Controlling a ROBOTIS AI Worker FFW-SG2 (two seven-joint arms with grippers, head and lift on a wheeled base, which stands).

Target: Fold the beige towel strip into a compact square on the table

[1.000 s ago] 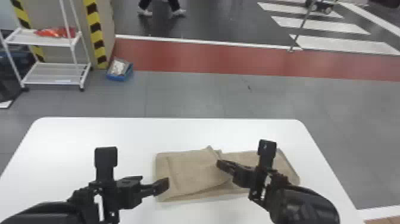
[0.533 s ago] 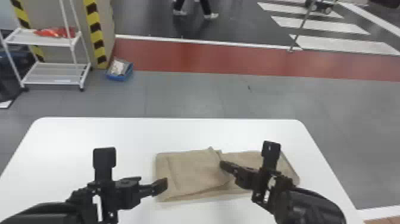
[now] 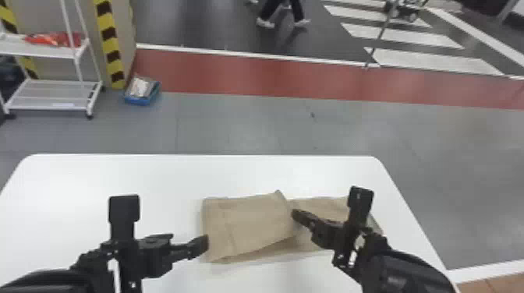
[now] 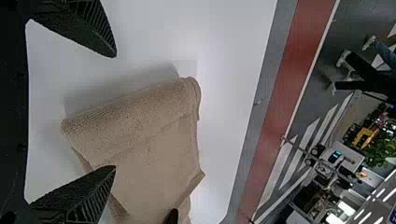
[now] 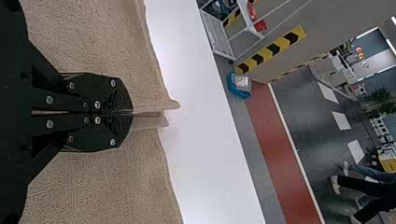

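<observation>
Right tool (image 3: 299, 216) clamped on the beige towel strip (image 3: 253, 226), partly doubled over itself, softly creased; left tool (image 3: 187, 242) open.

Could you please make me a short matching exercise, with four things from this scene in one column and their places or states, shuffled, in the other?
Things
1. Beige towel strip
2. Left gripper
3. Right gripper
4. Blue bin

Places and states
A. Fingers closed together, pinching a fold of the cloth
B. On the floor near the white rack
C. Lying partly folded on the white table
D. Fingers spread apart

Right pairs: 1-C, 2-D, 3-A, 4-B
</observation>
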